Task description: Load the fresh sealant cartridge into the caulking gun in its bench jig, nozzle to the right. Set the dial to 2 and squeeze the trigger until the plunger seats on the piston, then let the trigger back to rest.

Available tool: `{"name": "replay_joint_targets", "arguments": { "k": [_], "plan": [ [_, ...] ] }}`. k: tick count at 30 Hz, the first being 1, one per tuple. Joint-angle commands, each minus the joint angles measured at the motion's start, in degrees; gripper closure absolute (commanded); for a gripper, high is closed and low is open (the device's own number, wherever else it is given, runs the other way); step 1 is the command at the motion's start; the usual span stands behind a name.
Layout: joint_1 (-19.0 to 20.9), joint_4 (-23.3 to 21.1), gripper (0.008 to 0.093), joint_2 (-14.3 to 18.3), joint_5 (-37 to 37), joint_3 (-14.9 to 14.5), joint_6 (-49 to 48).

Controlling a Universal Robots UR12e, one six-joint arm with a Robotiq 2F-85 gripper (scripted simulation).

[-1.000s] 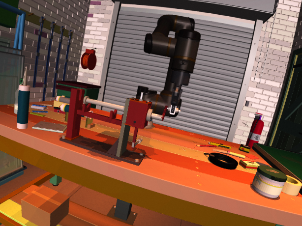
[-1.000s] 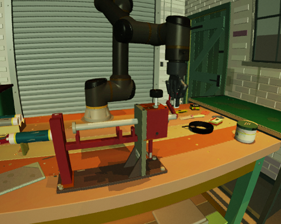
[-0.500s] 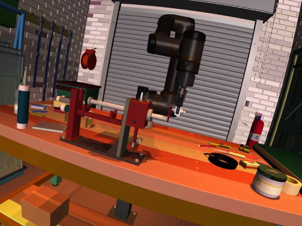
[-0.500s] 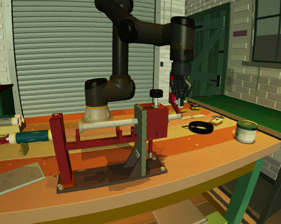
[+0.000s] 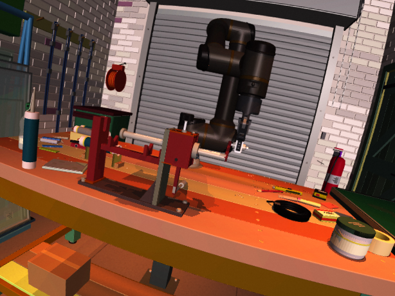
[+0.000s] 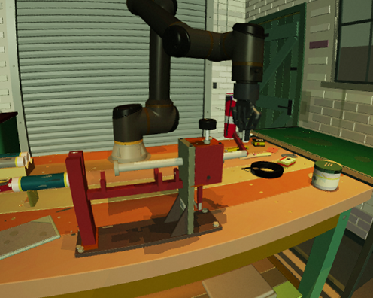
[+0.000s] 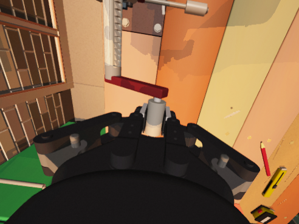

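Note:
The grey knob (image 7: 155, 115) at the rear end of the caulking gun's plunger rod sits between the fingers of my gripper (image 5: 239, 146), which is closed on it just behind the red cross handle (image 7: 136, 85). The pale toothed rod (image 5: 210, 153) runs from there into the red gun body (image 5: 180, 148), clamped in the bench jig (image 6: 138, 201) with its cradle empty. The black dial knob (image 6: 207, 124) sits on top of the body and the trigger (image 5: 176, 180) hangs below. A teal sealant cartridge (image 5: 30, 138) stands upright at the left end of the bench; another (image 6: 39, 182) lies behind the jig.
A lidded tin (image 5: 351, 237) and a tape roll (image 5: 382, 243) sit near the right bench end, beside a black cable coil (image 5: 292, 210), pencil (image 7: 265, 158), yellow knife (image 7: 274, 181) and small boxes. A flat tile (image 6: 25, 235) lies left of the jig. A green bench (image 6: 331, 144) adjoins on the right.

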Motion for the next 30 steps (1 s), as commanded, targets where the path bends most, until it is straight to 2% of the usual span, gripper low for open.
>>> {"name": "replay_joint_targets", "arguments": {
  "k": [1, 30],
  "plan": [
    [0.1, -0.1, 0.0934, 0.0, 0.1, -0.1, 0.1],
    [3.5, 0.0, 0.0934, 1.8, 0.1, -1.9, 3.4]
  ]
}}
